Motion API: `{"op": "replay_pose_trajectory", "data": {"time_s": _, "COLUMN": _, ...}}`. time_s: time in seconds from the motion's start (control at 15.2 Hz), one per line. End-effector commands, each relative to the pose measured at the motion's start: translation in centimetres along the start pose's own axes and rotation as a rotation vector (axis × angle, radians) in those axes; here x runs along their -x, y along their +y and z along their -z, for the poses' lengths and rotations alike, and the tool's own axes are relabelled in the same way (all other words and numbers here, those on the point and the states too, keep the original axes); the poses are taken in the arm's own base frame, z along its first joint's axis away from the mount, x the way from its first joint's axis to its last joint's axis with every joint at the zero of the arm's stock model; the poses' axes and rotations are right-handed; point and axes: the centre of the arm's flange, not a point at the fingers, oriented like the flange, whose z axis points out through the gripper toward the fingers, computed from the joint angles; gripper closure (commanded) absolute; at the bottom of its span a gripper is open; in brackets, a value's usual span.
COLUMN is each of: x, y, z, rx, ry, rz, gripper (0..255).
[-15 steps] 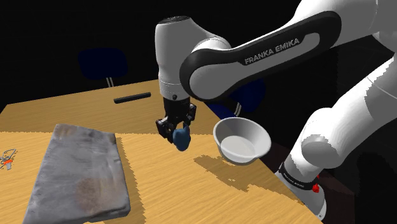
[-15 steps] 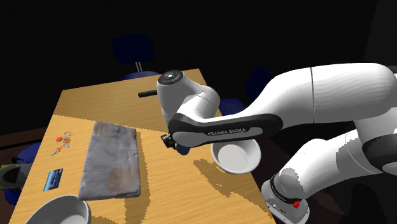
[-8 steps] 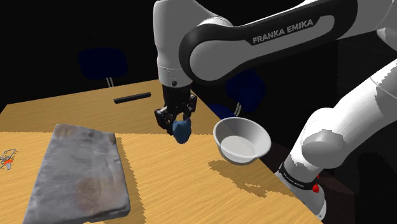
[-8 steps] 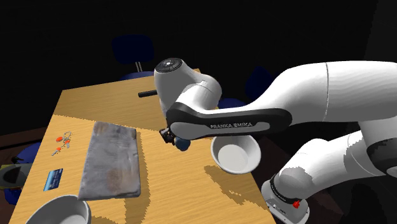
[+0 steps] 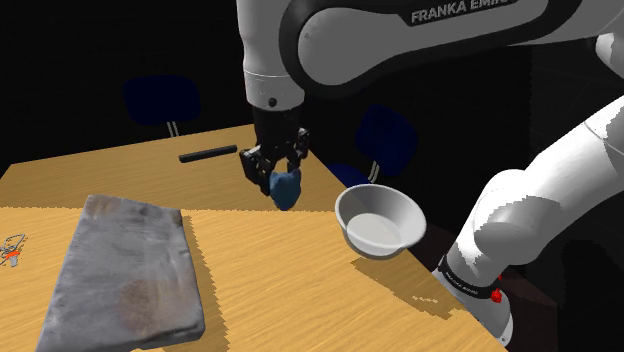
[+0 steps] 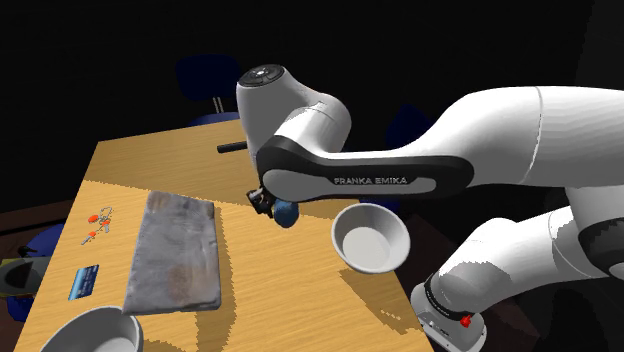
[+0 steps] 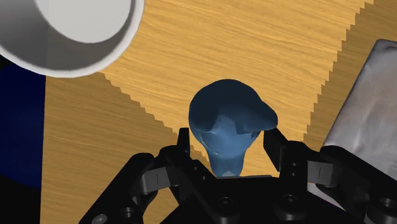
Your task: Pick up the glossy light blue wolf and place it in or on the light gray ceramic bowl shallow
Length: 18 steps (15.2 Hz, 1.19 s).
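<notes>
Tool (image 7: 228, 139) tight around blue wolf (image 7: 224, 113)

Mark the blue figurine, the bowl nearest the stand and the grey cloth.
blue figurine (image 7: 226, 124): wrist view, its body.
bowl (image 5: 378, 232): shoulder view, its inner floor.
grey cloth (image 5: 125, 270): shoulder view, its middle.

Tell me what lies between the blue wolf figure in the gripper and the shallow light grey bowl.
Only bare wooden tabletop, seen in the wrist view, separates the glossy blue wolf figure from the shallow light grey bowl.
</notes>
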Motion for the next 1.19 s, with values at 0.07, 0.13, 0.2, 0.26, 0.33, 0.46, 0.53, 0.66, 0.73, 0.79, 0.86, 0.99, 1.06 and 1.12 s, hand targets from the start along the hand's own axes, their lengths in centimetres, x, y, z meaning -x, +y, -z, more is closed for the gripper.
{"op": "replay_pose_trajectory", "data": {"time_s": 0.07, "x": 0.1, "y": -0.1, "z": 1.5, "rx": 0.0, "ry": 0.0, "rz": 0.0, "gripper": 255}}
{"op": "replay_pose_trajectory", "data": {"time_s": 0.13, "x": 0.1, "y": 0.0, "z": 2.1, "rx": 0.0, "ry": 0.0, "rz": 0.0, "gripper": 255}}
{"op": "replay_pose_trajectory", "data": {"time_s": 0.2, "x": 0.1, "y": 0.0, "z": 2.6, "rx": 0.0, "ry": 0.0, "rz": 0.0, "gripper": 255}}
{"op": "replay_pose_trajectory", "data": {"time_s": 0.26, "x": 0.0, "y": 0.0, "z": 3.0, "rx": 0.0, "ry": 0.0, "rz": 0.0, "gripper": 255}}
{"op": "replay_pose_trajectory", "data": {"time_s": 0.33, "x": 0.9, "y": 1.0, "z": 3.1, "rx": 0.0, "ry": 0.0, "rz": 0.0, "gripper": 255}}
{"op": "replay_pose_trajectory", "data": {"time_s": 0.46, "x": 2.5, "y": 3.1, "z": 3.2, "rx": 0.0, "ry": 0.0, "rz": 0.0, "gripper": 255}}
{"op": "replay_pose_trajectory", "data": {"time_s": 0.53, "x": 3.3, "y": 4.1, "z": 3.3, "rx": 0.0, "ry": 0.0, "rz": 0.0, "gripper": 255}}
{"op": "replay_pose_trajectory", "data": {"time_s": 0.66, "x": 4.9, "y": 6.2, "z": 3.4, "rx": 0.0, "ry": 0.0, "rz": 0.0, "gripper": 255}}
{"op": "replay_pose_trajectory", "data": {"time_s": 0.73, "x": 5.8, "y": 7.2, "z": 3.4, "rx": 0.0, "ry": 0.0, "rz": 0.0, "gripper": 255}}
{"op": "replay_pose_trajectory", "data": {"time_s": 0.79, "x": 6.6, "y": 8.2, "z": 3.5, "rx": 0.0, "ry": 0.0, "rz": 0.0, "gripper": 255}}
{"op": "replay_pose_trajectory", "data": {"time_s": 0.86, "x": 7.4, "y": 9.3, "z": 3.6, "rx": 0.0, "ry": 0.0, "rz": 0.0, "gripper": 255}}
{"op": "replay_pose_trajectory", "data": {"time_s": 0.99, "x": 9.0, "y": 11.4, "z": 3.7, "rx": 0.0, "ry": 0.0, "rz": 0.0, "gripper": 255}}
{"op": "replay_pose_trajectory", "data": {"time_s": 1.06, "x": 9.8, "y": 12.4, "z": 3.7, "rx": 0.0, "ry": 0.0, "rz": 0.0, "gripper": 255}}
{"op": "replay_pose_trajectory", "data": {"time_s": 1.12, "x": 10.7, "y": 13.4, "z": 3.8, "rx": 0.0, "ry": 0.0, "rz": 0.0, "gripper": 255}}
